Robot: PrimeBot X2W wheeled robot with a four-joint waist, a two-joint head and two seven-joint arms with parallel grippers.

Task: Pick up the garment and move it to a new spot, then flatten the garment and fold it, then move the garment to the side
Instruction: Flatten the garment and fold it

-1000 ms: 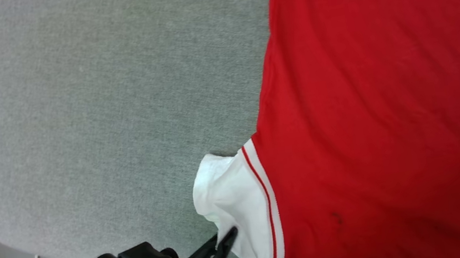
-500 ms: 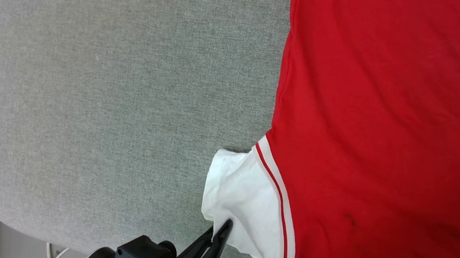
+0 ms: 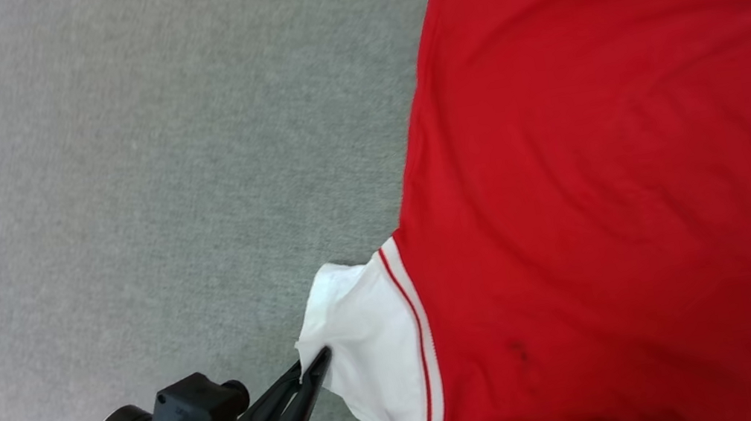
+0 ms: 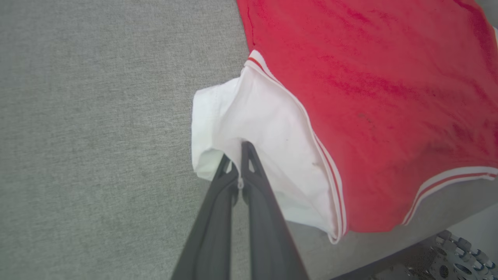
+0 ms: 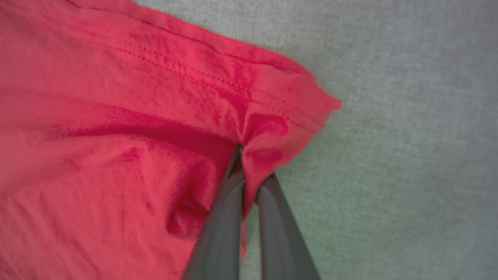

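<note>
Finds garment (image 3: 602, 167) spread on the grey cushion (image 3: 149, 163), left gripper (image 3: 320, 361) pinching its white sleeve (image 4: 264, 116) by the cushion's edge, right gripper (image 5: 253, 163) clamped on a bunched red corner atop the cushion.

Bright, even diffuse light, shadows faint and soft; head view mildly soft, grey surface (image 3: 149, 163) paling toward 10 o'clock; right wrist view blurred throughout, garment (image 5: 116, 136) weave smeared, right gripper (image 5: 253, 163) fingers at 6 o'clock defocused; left wrist view sharpest.
</note>
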